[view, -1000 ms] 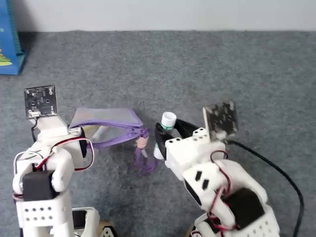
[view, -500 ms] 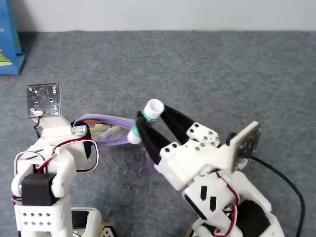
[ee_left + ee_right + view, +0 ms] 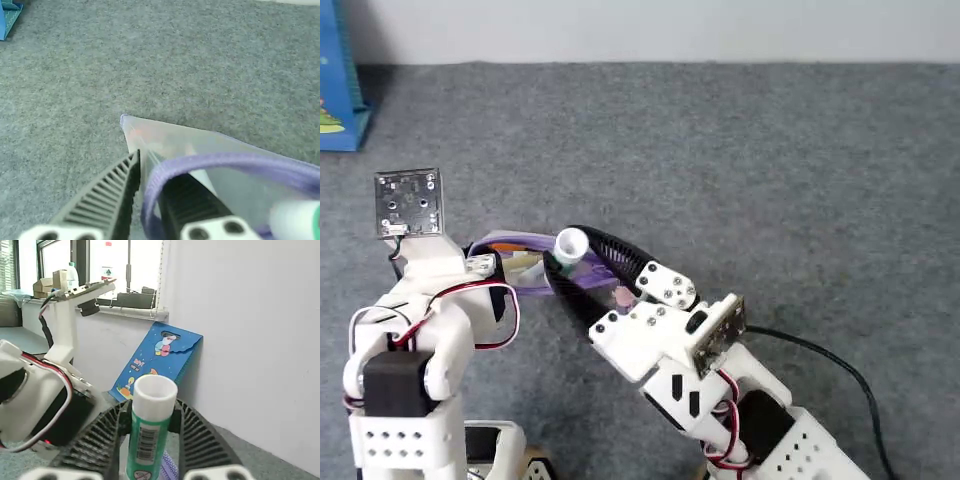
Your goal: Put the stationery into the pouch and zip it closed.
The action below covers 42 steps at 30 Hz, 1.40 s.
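We note left gripper (image 3: 146, 165) pinched on purple rim of pouch (image 3: 215, 150), at its corner. Pouch hangs above grey mat (image 3: 770, 150), mouth gaping. Right gripper (image 3: 151, 415) sits at pouch mouth, clamped around glue stick (image 3: 569, 245) — white cap up. Pale item inside pouch, kind unclear to us. Well beyond pouch — blue gift bag (image 3: 335, 90) against wall.

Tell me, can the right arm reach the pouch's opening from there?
Probably yes. The right gripper, holding the glue stick, sits right at the mouth of the pouch, which the left gripper pinches by its rim; nothing lies between them.
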### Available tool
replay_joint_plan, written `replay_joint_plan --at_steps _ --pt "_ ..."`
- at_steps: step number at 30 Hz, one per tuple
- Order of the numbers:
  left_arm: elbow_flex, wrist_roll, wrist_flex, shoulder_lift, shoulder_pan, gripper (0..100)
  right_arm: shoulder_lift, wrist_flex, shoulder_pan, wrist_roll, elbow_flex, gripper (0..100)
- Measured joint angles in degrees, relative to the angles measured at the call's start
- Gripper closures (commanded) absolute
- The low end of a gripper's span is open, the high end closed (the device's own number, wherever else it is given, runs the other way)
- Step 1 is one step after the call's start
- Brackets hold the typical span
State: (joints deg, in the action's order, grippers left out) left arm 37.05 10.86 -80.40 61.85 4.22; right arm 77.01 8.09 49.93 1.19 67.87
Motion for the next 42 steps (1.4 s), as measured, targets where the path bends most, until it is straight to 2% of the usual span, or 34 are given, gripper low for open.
replay_joint_plan --at_steps 7,14,21,28,37,42 --pt "0.0 0.0 0.0 0.0 -0.1 99 -2.9 -0.4 0.2 2.6 2.5 98.4" --pt "0.1 0.0 0.0 -0.1 -0.1 99 -10.6 -0.8 0.5 8.3 2.6 83.2" --pt "0.1 0.0 0.0 -0.1 -0.3 99 -10.1 3.2 0.6 8.8 2.4 82.4" --pt "0.1 0.0 0.0 -0.1 -0.1 99 -1.1 16.5 0.5 8.4 -0.8 82.4" --pt "0.1 0.0 0.0 -0.1 -0.3 99 8.0 40.3 -10.0 -4.8 -4.0 82.4" --pt "0.1 0.0 0.0 -0.1 -0.1 99 8.2 46.6 -11.3 -8.8 -4.0 82.5"
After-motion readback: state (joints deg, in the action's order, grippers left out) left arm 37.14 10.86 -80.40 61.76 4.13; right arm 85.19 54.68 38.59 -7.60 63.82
